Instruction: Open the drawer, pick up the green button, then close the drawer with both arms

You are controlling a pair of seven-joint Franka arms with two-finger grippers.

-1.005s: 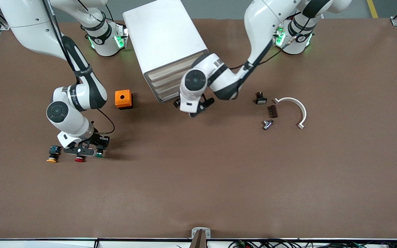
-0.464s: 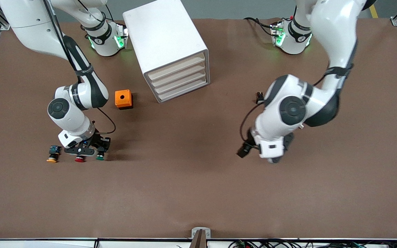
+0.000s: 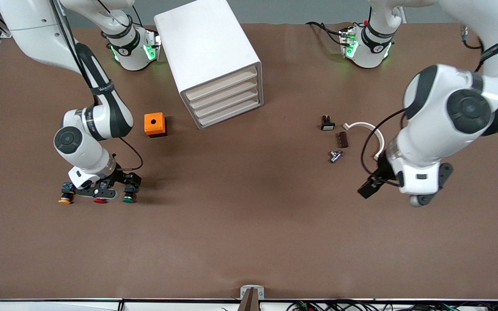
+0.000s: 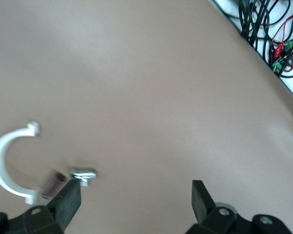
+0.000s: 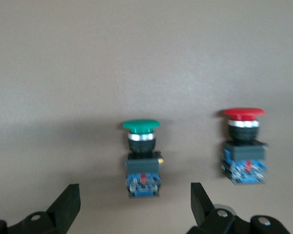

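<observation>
A: Where's the green button [image 3: 128, 199]?

B: On the table at the right arm's end, beside the red one [image 3: 100, 200], lying cap toward the camera, between the open right gripper [image 3: 104, 190] fingers.

A: The left gripper [image 3: 398, 192]?

B: Open, over bare table, well apart; drawers [image 3: 225, 98] all shut.

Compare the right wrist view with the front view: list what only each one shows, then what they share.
Only the right wrist view: the blue blocks and red marks on the bodies of the green button and red button, and the open fingers of the right pincer.

Only the front view: the cabinet with all four drawers shut, the orange box, the yellow button, the white clamp, and the left pincer over bare table.

Both: the green button, the red button, the right pincer beside them.
</observation>
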